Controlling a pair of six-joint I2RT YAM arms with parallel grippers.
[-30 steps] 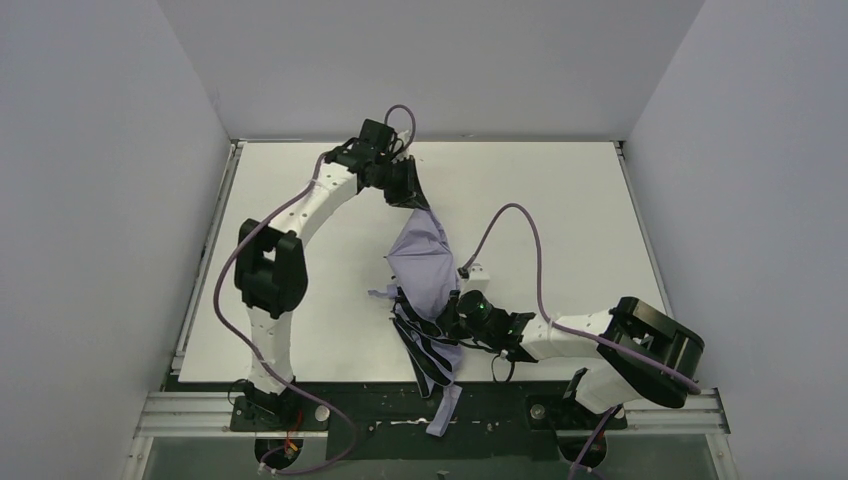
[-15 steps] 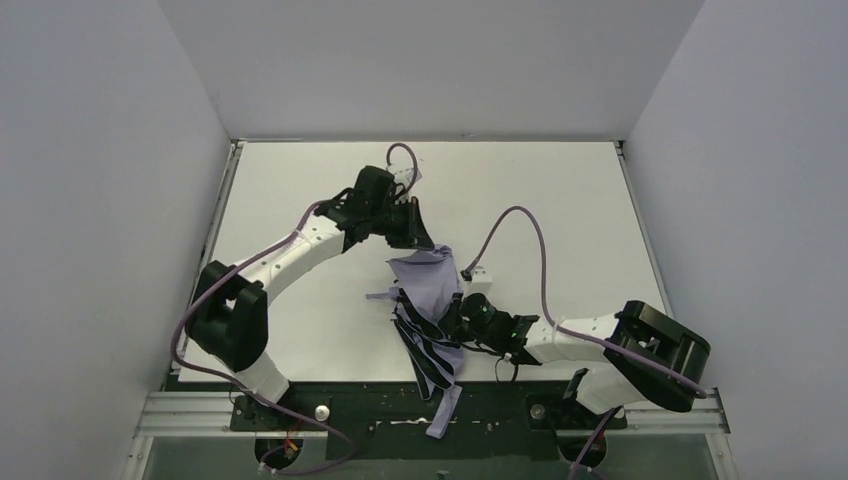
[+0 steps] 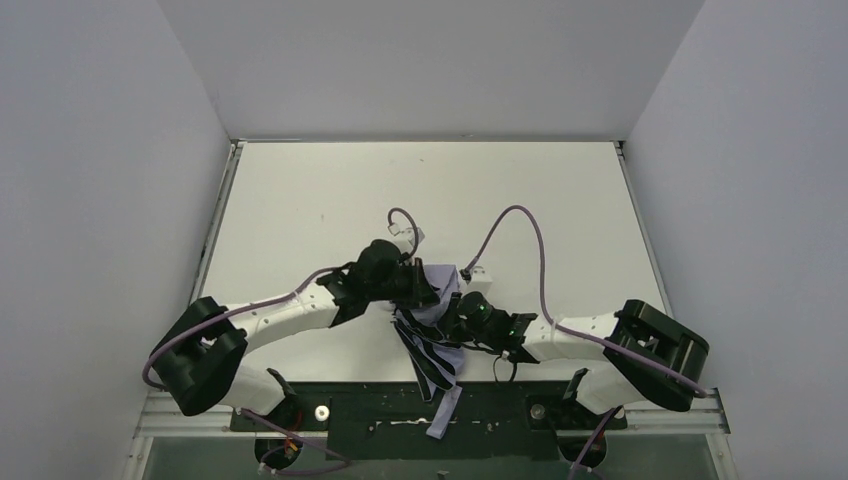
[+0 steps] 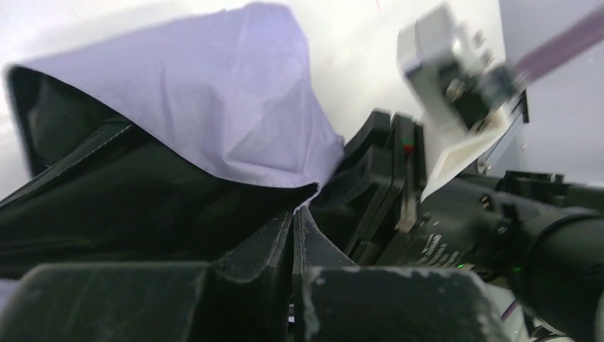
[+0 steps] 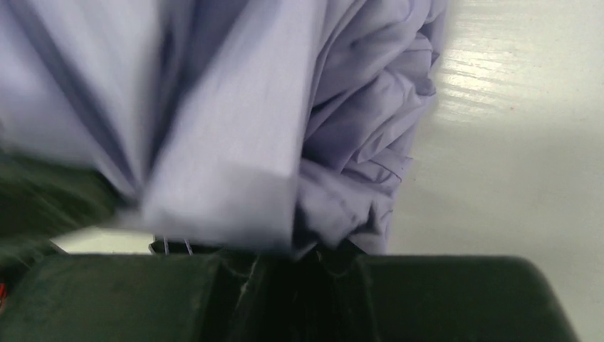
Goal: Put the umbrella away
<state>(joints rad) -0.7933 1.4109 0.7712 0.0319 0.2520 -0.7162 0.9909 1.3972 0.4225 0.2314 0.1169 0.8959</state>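
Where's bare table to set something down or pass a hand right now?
Bare: the far half of the white tabletop, up to the back wall, and its right side beyond the purple cable. Crowded: near centre, where the left gripper and right gripper both pinch the lavender-and-black folding umbrella.

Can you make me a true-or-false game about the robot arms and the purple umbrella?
1. The left gripper is pinching the umbrella by its fabric. True.
2. The umbrella is opened wide like a dome. False: it lies collapsed in crumpled folds.
3. One end of the umbrella sticks out past the near edge of the table. True.
4. The right gripper waits far off by the back wall. False: it is at the umbrella, close beside the left gripper.
5. The umbrella is red. False: it is lavender outside and black inside.
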